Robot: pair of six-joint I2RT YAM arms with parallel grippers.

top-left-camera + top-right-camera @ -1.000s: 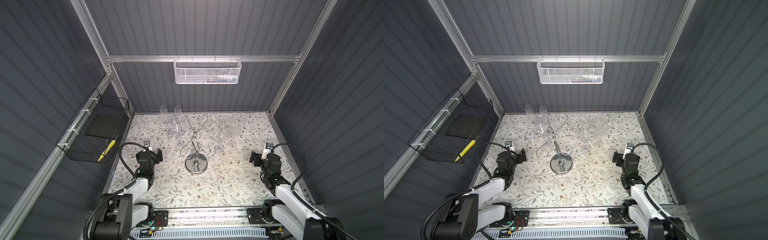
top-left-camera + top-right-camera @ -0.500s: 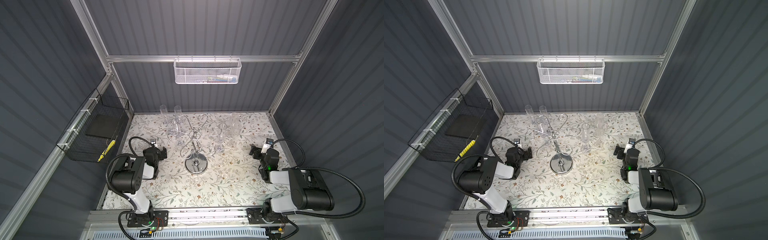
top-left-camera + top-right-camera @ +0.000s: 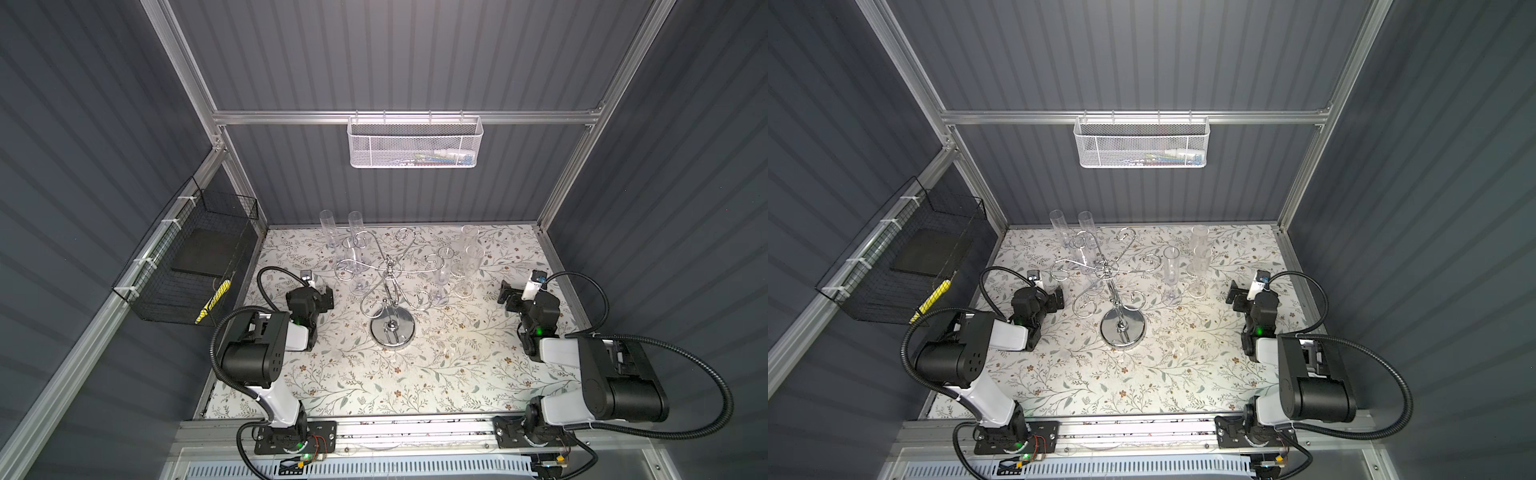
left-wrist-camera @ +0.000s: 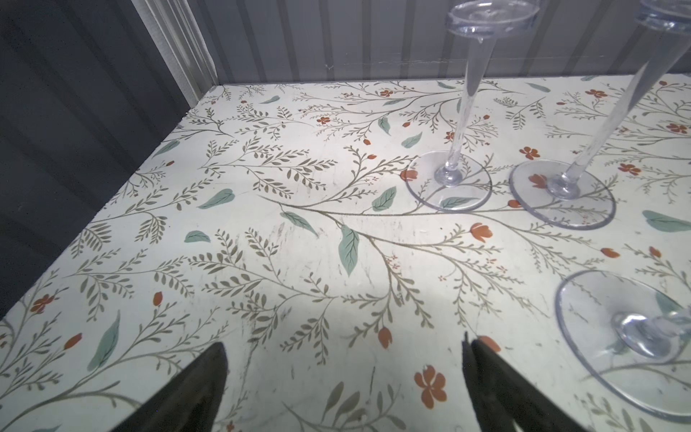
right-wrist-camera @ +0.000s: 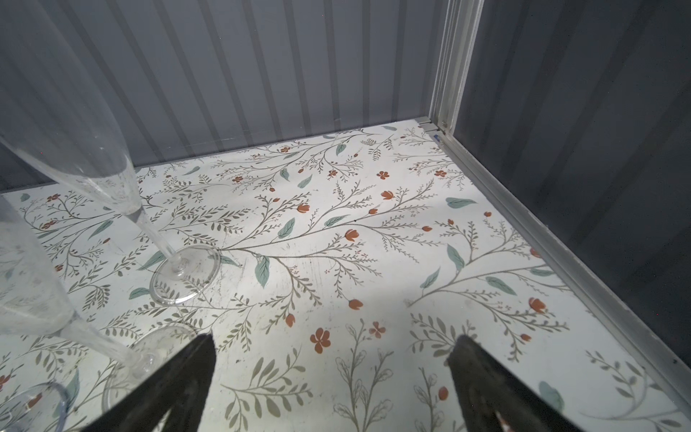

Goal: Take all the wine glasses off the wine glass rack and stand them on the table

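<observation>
The chrome wine glass rack stands mid-table, its curled arms spread above the round base. Several clear wine glass flutes stand around it: a left group and a right group. One flute stands just right of the rack. I cannot tell whether any glass hangs from the arms. My left gripper is low and open, left of the rack. My right gripper is low and open, at the right. Both are empty.
A white mesh basket hangs on the back rail and a black wire basket on the left wall. Metal frame rails edge the floral table. The arms' big elbow links stand over the front corners.
Both arms have folded, their elbow links moving forward over the table's front corners. The grippers stay low near the same spots and remain open.
</observation>
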